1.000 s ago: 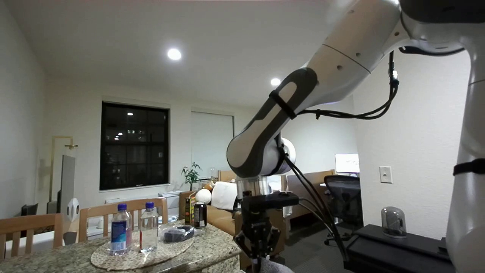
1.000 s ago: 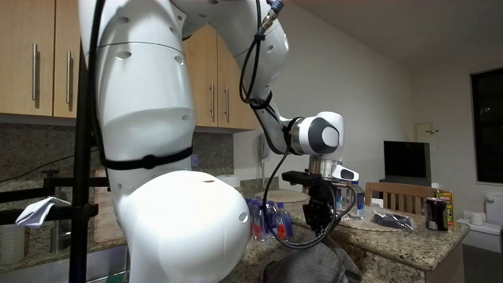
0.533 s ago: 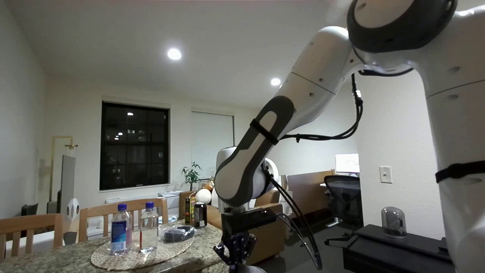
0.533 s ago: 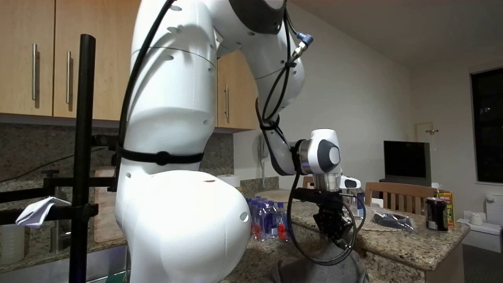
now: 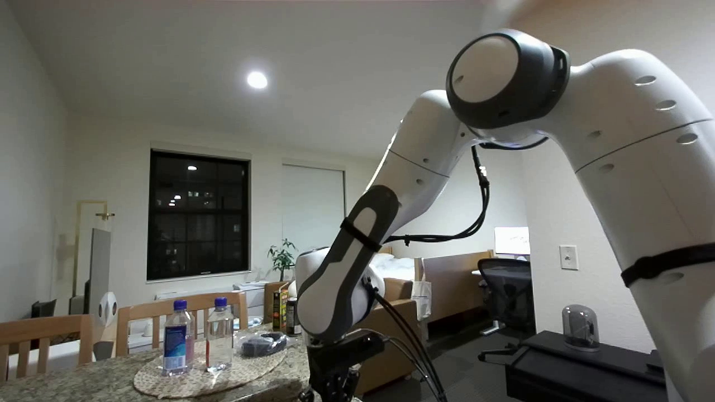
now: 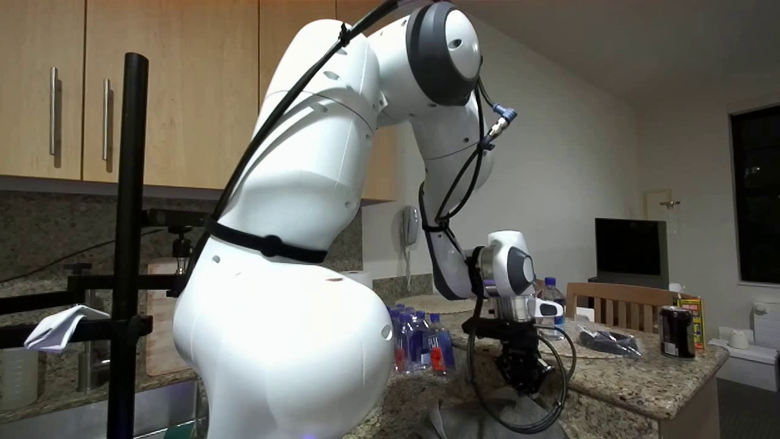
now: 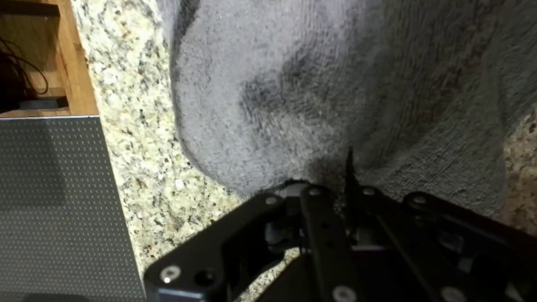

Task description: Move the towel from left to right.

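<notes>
Black fingers of the gripper [image 7: 329, 188], lower centre in the wrist view, seem closed on the grey towel [image 7: 319, 100], which fills the upper middle over a speckled counter [image 7: 138, 138]. The grasp looks done; release remains, the target spot unclear.

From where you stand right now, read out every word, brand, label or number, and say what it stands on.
"FIJI": on a blue-capped bottle standing among several, in an exterior view.
Too small or blurred to read: black can, colorful box, labels on the placemat bottles, monitor.
The wrist view shows no text.
</notes>
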`<state>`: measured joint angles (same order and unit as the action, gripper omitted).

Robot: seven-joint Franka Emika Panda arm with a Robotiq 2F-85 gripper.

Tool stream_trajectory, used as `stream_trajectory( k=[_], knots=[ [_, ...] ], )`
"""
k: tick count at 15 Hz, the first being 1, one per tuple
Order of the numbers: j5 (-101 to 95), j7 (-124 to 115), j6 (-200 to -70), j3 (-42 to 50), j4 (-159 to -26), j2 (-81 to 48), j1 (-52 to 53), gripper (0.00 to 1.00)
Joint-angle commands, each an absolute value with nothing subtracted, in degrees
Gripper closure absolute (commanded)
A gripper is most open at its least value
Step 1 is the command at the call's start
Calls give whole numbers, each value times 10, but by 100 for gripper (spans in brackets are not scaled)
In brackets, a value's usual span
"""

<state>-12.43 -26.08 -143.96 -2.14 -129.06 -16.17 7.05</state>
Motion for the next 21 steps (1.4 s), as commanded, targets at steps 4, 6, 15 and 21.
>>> stream_trajectory(
  k=[4, 6, 15, 21],
  knots=[
    [-73, -234, -1481, -18, -1277, -194, 76, 57],
    [-53, -229, -1487, -17, -1281, -187, 75, 46],
    [-35, -234, -1483, -12, -1304, -109, 78, 0],
    [24, -183, -1447, -57, -1310, -33, 82, 0]
  ],
)
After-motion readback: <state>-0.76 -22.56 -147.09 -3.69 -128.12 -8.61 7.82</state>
